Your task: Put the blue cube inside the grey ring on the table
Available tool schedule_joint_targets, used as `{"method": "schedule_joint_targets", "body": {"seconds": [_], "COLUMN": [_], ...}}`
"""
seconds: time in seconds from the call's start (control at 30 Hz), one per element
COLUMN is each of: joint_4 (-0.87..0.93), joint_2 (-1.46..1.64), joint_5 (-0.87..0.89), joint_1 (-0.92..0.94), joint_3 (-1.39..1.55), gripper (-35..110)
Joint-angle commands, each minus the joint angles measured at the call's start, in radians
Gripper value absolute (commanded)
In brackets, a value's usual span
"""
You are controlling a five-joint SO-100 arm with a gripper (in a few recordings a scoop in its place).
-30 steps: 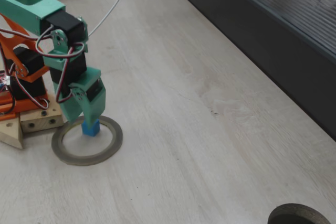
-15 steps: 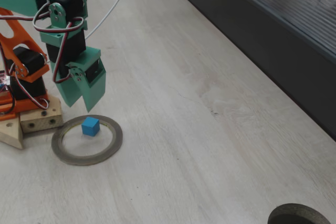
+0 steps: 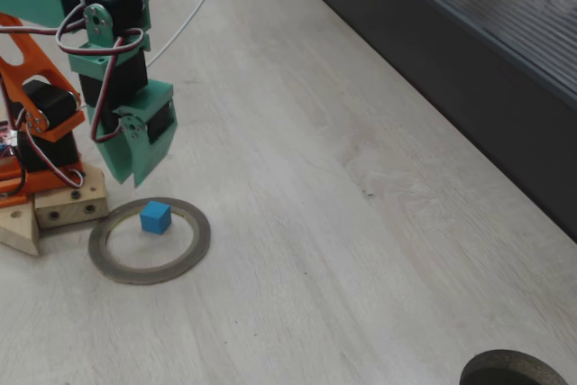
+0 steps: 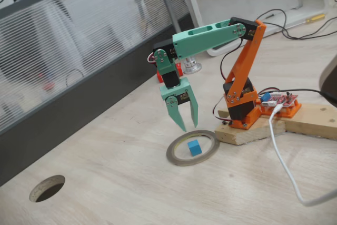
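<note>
1. Blue cube [image 3: 155, 216] [image 4: 195, 147]: rests flat on the table [image 3: 361, 250] [image 4: 121, 188] inside the grey ring [image 3: 149, 241] [image 4: 192, 148]. In both fixed views it sits within the hole, clear of the inner rim, so by this evidence the placement looks complete.
2. Grey ring: lies flat just beside the wooden base block [image 3: 54, 209] [image 4: 274, 125] that carries the arm, within easy reach of it.
3. Gripper [image 3: 137, 169] [image 4: 186, 122]: hangs above the ring, pointing down, and touches nothing. Its two green fingers stand apart with an empty gap between them; the spread is plainest in the fixed view from the far side. Parted, raised jaws fit a cube that has been let go, not one being carried.
4. Arm: green links [image 3: 54, 2] [image 4: 210, 35] fold from the orange shoulder [image 3: 27, 105] [image 4: 242, 77], keeping the wrist over the ring.
5. Darker ring [image 3: 514, 369]: lies at the lower right edge of one fixed view, well apart from the cube; it plays no part in the task.
6. Round hole [image 4: 47, 188]: shows in the table at the lower left of the other fixed view, well apart.
7. Ribbed panel [image 3: 469, 33] [image 4: 68, 61]: borders the table on its far side.
8. Judgement: what remains, if anything, is a clean retreat straight up, so the fingers do not nudge the cube.
</note>
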Motion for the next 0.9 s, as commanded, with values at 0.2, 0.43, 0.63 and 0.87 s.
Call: {"method": "schedule_joint_targets", "body": {"seconds": [0.2,0.43,0.63,0.87], "joint_4": [0.014,0.014,0.014,0.014], "joint_2": [0.025,0.025,0.028,0.095], "joint_5": [0.0,0.0,0.0,0.0], "joint_1": [0.014,0.014,0.011,0.008], "joint_3": [-0.015,-0.008,-0.008,-0.005], "gripper": [1,1,1,1]}}
